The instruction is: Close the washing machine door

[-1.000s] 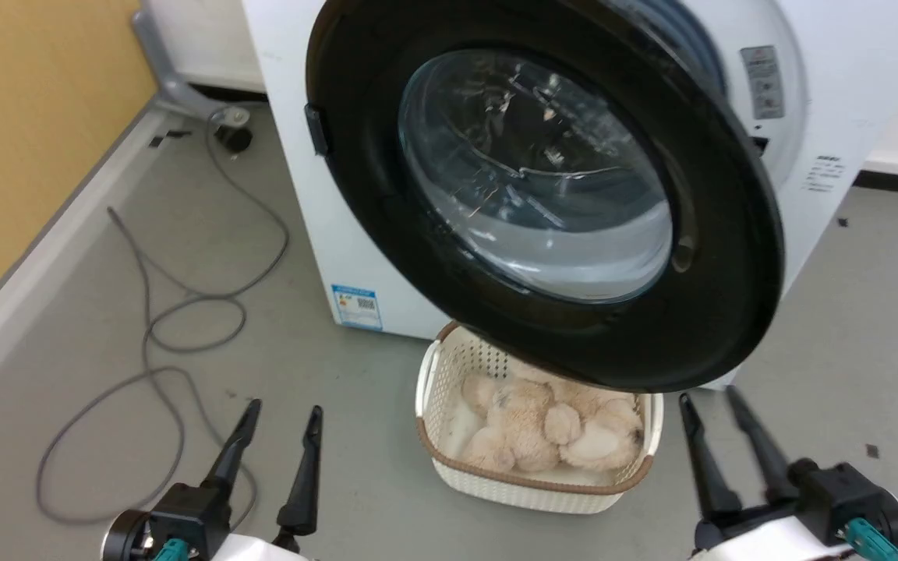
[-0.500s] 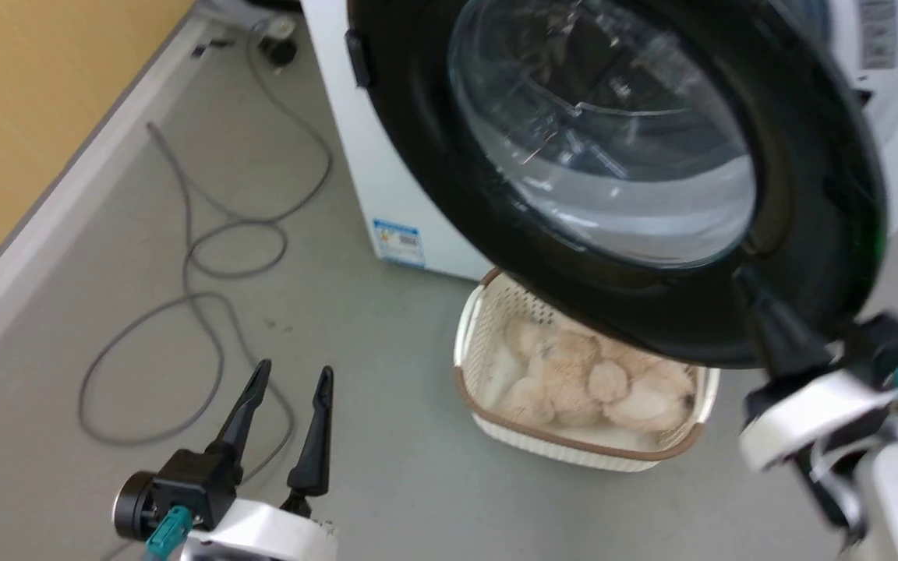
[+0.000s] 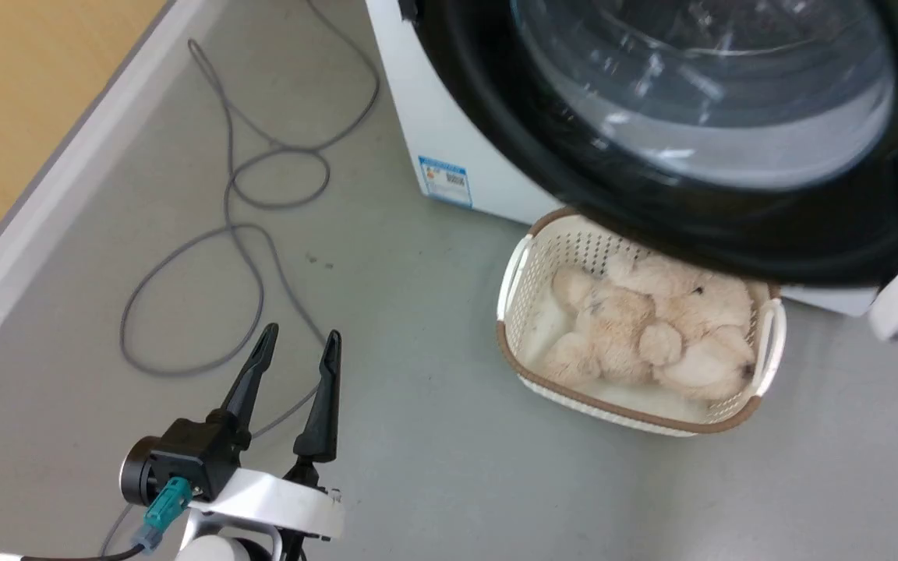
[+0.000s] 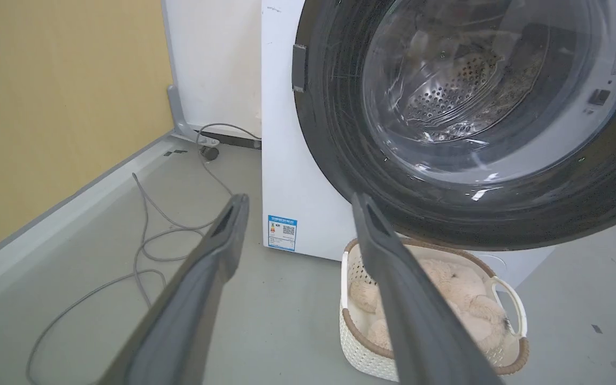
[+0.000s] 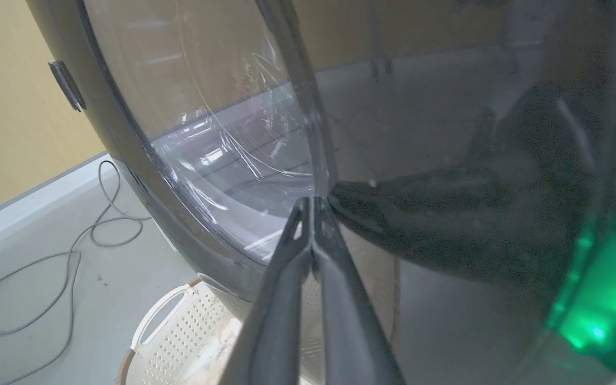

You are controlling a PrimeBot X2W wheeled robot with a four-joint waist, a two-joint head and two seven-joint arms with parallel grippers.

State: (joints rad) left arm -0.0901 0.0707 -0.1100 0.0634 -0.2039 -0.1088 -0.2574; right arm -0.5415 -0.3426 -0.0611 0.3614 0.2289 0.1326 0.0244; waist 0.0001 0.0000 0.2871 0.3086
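The washing machine door (image 3: 652, 226) is standing ajar off the washing machine (image 3: 449, 117) over the basket (image 3: 636, 409); right gripper (image 5: 313, 206), fingers pressed together and empty, is nosing its black rim and risking a skid off that slick curve, while left gripper (image 3: 301, 333) is hovering spread wide, empty.

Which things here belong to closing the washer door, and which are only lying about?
For the job: door, open; washer; right gripper, shut, by the door.
Lying about: basket with plush toy; cable on the floor; left gripper, open, idle.
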